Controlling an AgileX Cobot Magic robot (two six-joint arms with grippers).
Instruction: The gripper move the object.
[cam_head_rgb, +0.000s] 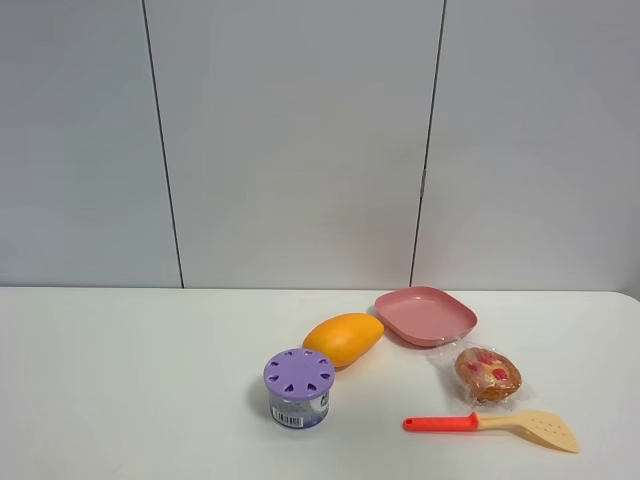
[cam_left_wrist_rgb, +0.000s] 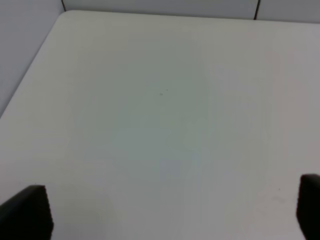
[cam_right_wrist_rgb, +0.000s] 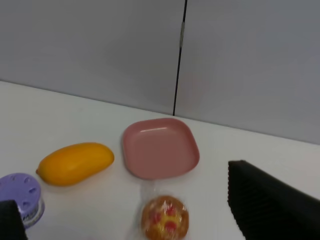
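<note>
Right gripper fingers spread wide, empty, held high and well back from the muffin. Left gripper also apart, over bare table. Muffin sits between pink plate and spatula. Likely light, soft, slippery wrap: you'd pinch its sides gently.

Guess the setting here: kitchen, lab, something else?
Most likely a lab test bench, not a kitchen: a bare white table against plain grey wall panels, with a few props laid out, such as a mango and pink plate.

Both grippers, left and right, have jaws spread.
</note>
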